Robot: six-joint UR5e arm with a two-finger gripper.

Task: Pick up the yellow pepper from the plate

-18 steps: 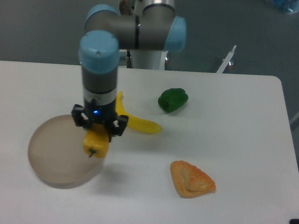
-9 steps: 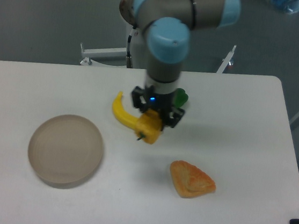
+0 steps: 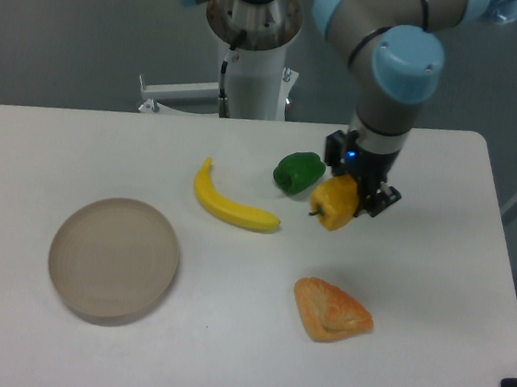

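Note:
My gripper (image 3: 351, 197) is shut on the yellow pepper (image 3: 333, 202) and holds it above the table, right of the green pepper. The pepper hangs tilted, its dark stem pointing left. The beige plate (image 3: 114, 259) sits at the left front of the table with nothing on it, far from the gripper.
A green pepper (image 3: 296, 172) lies just left of the held pepper. A yellow banana (image 3: 229, 203) lies in the middle. A folded orange pastry (image 3: 329, 310) lies in front, below the gripper. The table's right edge is near the arm.
The gripper carried the yellow pepper from over the plate's right rim across the banana to the right, beside the green pepper. The plate holds nothing now.

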